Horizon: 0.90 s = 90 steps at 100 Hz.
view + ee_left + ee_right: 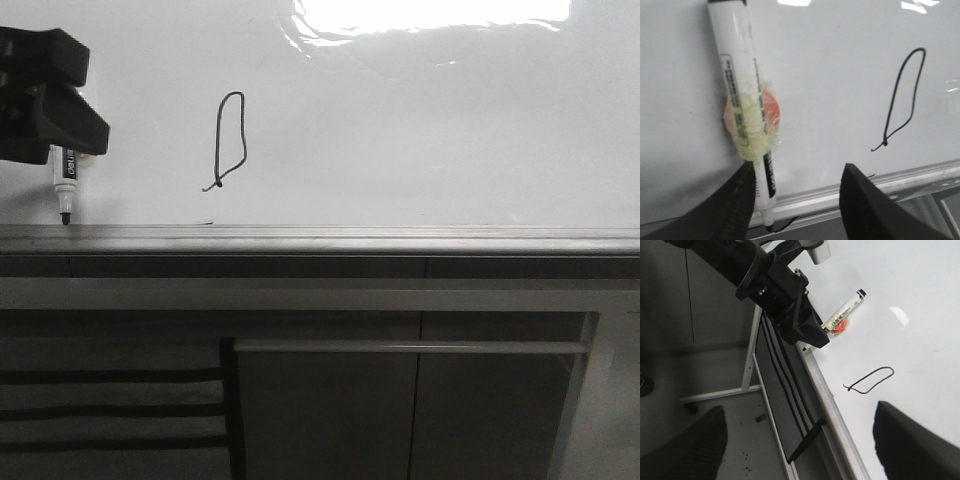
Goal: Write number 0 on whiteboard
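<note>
One whiteboard [430, 130] fills the upper front view, its grey rail [400, 238] running the full width along the bottom edge. One number 0 [231, 140], a narrow dark loop with a kinked tail, sits left of centre, well above the rail; broad bare white lies to its right. One marker [65, 183] hangs tip-down at the far left, its tip just at the rail. The left pincer [797, 200] is spread, both fingers clear of the marker. The right pincer [800, 440] is spread wide and holds nothing, hovering apart from the loop.
</note>
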{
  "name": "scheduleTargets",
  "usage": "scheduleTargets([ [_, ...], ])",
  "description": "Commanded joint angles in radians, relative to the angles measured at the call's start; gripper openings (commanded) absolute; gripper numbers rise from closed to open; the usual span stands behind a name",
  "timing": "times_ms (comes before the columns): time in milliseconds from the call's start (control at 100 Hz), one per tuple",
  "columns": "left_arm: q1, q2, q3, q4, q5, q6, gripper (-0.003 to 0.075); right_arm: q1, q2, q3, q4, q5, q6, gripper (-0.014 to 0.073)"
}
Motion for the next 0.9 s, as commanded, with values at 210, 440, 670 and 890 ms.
scheduleTargets([
  [210,0.001,-0.102,0.0,0.024,0.122,-0.003,0.0284,0.0,-0.128,0.095,-0.032,-0.056,0.056,0.0403],
  [440,0.001,-0.216,0.104,0.024,0.149,-0.003,-0.002,0.0,-0.302,0.259,-0.058,-0.07,0.107,-0.0071],
  [670,0.001,-0.415,0.176,0.08,0.137,0.031,-0.002,0.0,-0.524,0.452,-0.06,-0.252,0.169,-0.006],
  [890,0.001,-0.638,0.262,0.092,0.094,0.052,-0.002,0.0,-0.692,0.651,-0.06,-0.42,0.226,-0.006],
])
